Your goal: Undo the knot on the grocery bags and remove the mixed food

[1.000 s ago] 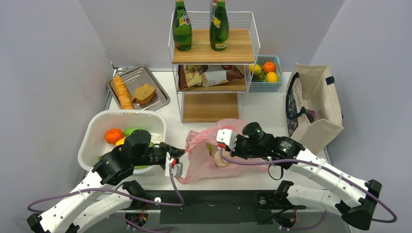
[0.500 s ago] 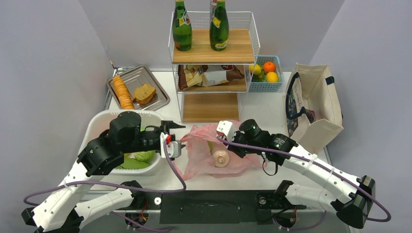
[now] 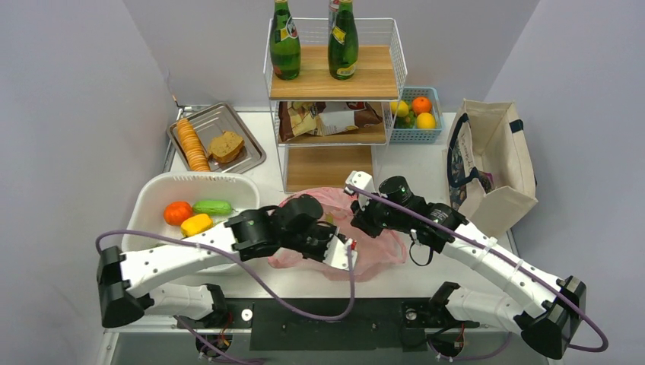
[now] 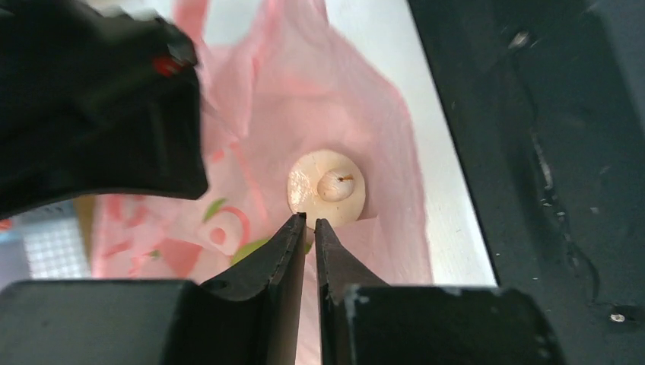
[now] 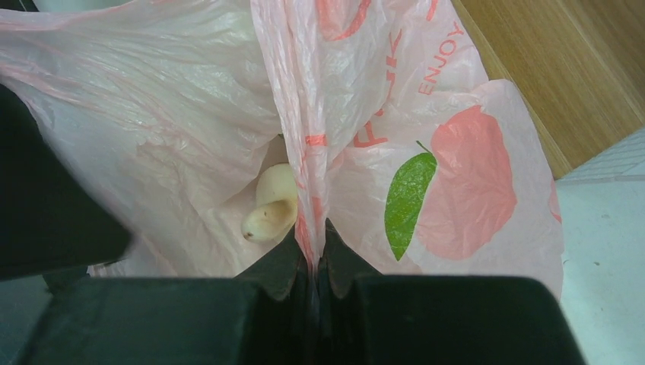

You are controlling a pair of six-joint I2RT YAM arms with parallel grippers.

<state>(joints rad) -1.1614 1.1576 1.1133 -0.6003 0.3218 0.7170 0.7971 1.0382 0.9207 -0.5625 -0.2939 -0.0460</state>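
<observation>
Pinches, with the right end effector [image 5: 313,255], a raised pleat of the pink grocery bag [image 5: 456,175]: fingers pressed together on the thin film, nothing else between them. Lifts that pleat off the worktop [image 3: 426,163], apparently to tent the plastic and open a way in from the near side. Shows no tied knot in any view; judged undone, mouth gaping.

Reaches into that opening with the left end effector [image 4: 309,224], fingers drawn almost together, only a slit between, gripping nothing. Hangs well above a tan mushroom [image 4: 327,186] lying inside the bag on the pink film, near the front edge of the worktop. Seems aimed at the mushroom as the next item out. Calls for spreading the fingers before descending, the slit as set being too narrow to straddle the cap.

Holds already, in the white tub [image 3: 148,199] to the left, an orange fruit [image 3: 177,212], a green cucumber-like vegetable [image 3: 212,206] and a yellow bell pepper, apart from the bag. Risks catching loose film along with the mushroom.
</observation>
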